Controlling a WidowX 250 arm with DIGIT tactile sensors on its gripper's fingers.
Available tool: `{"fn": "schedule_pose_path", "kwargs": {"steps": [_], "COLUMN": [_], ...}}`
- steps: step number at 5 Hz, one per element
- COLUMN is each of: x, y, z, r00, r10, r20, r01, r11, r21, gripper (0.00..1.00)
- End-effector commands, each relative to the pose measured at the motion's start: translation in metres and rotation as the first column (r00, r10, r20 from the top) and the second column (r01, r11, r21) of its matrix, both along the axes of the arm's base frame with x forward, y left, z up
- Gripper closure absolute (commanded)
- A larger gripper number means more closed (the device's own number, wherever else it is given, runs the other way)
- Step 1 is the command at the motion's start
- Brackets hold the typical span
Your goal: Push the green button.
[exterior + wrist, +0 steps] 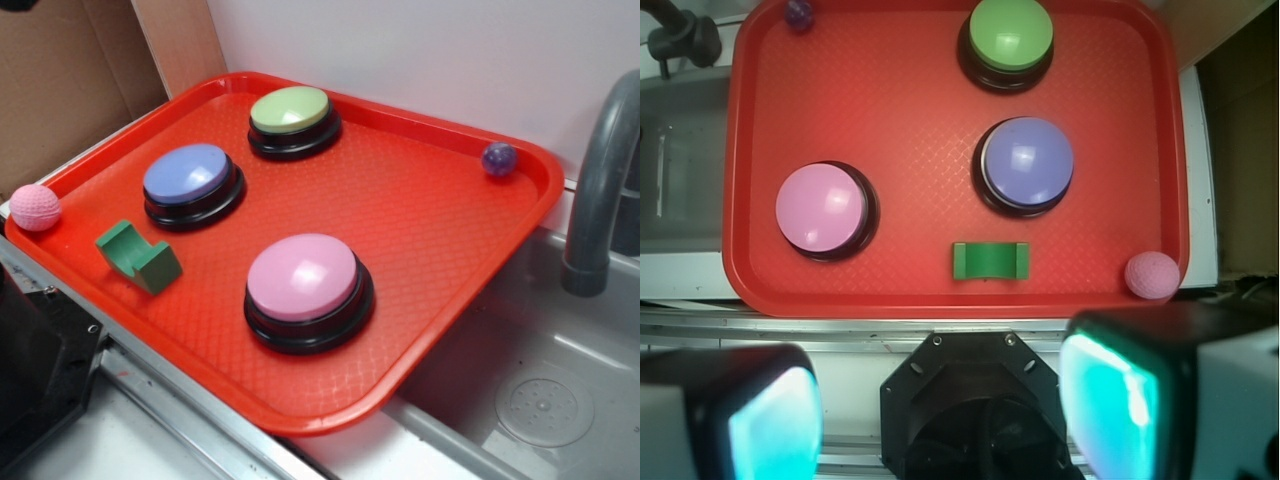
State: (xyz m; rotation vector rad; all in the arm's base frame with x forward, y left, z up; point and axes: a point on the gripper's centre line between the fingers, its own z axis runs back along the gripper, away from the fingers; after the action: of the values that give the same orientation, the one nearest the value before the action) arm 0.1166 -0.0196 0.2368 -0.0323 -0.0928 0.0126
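The green button [290, 110] with its pale green dome on a black base sits at the far end of the red tray [440, 230]. In the wrist view the green button [1010, 33] is at the top, far from my gripper [940, 410]. The gripper is open and empty, its two teal pads [775, 425] wide apart, held high above the robot base in front of the tray's near edge [940, 305]. The gripper does not show in the exterior view.
On the tray are a blue button [190, 175], a pink button [305, 280], a small green notched block [138, 258] and a purple ball [498, 157]. A pink ball [35, 207] rests at the left rim. A sink with grey faucet [600, 190] lies right.
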Motion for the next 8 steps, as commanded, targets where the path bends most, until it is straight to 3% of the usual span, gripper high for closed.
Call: {"fn": "schedule_pose_path", "kwargs": {"steps": [1, 2, 3, 4, 5, 6, 7, 8], "x": [0.000, 0.050, 0.100, 0.147, 0.176, 0.193, 0.197, 0.200], "y": [0.000, 0.028, 0.062, 0.093, 0.104, 0.103, 0.092, 0.091], "z": [0.000, -0.040, -0.063, -0.090, -0.111, -0.133, -0.154, -0.163], "r00": [1.000, 0.994, 0.995, 0.985, 0.979, 0.978, 0.981, 0.983], "r10": [0.000, 0.015, 0.069, 0.169, 0.202, 0.191, 0.181, 0.153], "r20": [0.000, -0.109, -0.070, -0.020, 0.024, 0.081, 0.074, 0.107], "r01": [0.000, -0.008, -0.067, -0.167, -0.204, -0.197, -0.187, -0.160], "r11": [1.000, 0.998, 0.997, 0.983, 0.972, 0.978, 0.980, 0.985], "r21": [0.000, 0.060, 0.029, 0.070, 0.114, 0.075, 0.074, 0.070], "gripper": [0.00, 0.00, 0.00, 0.00, 0.00, 0.00, 0.00, 0.00]}}
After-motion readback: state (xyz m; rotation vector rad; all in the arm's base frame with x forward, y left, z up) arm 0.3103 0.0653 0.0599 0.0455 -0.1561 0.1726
